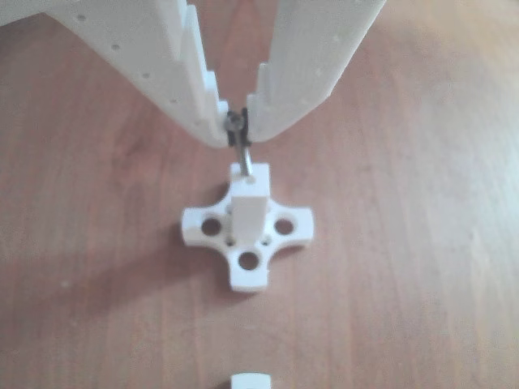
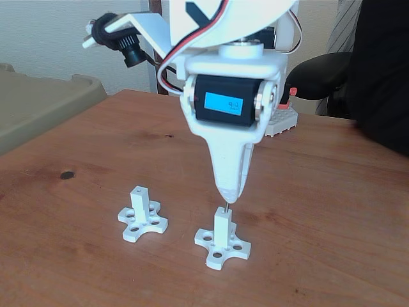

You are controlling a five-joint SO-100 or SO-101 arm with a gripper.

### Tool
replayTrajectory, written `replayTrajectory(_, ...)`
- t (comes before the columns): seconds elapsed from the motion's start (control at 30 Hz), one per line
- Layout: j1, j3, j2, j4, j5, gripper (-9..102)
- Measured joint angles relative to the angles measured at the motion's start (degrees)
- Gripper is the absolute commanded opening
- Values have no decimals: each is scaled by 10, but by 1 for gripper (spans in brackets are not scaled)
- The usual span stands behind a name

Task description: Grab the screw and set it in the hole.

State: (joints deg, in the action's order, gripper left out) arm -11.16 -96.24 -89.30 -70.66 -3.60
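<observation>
My white gripper [image 1: 238, 128] is shut on the screw [image 1: 241, 156], a thin silvery pin that hangs down from the fingertips. The screw's lower tip meets the top end face of a white post [image 1: 247, 203] standing on a cross-shaped base [image 1: 247, 235]. The hole itself is hidden by the screw's tip. In the fixed view the gripper [image 2: 228, 198] points straight down above the same post [image 2: 222, 231], with the screw [image 2: 225, 206] as a short sliver between them. I cannot tell how deep the tip sits.
A second white post on a cross base [image 2: 141, 217] stands to the left in the fixed view. A white block's edge [image 1: 250, 381] shows at the bottom of the other view. The brown wooden table [image 2: 332, 211] has a dark spot [image 2: 66, 174] at left.
</observation>
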Motion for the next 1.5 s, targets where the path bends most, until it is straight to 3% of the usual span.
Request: replayTrajectory(1.5,16,-1,0,4,7,-4)
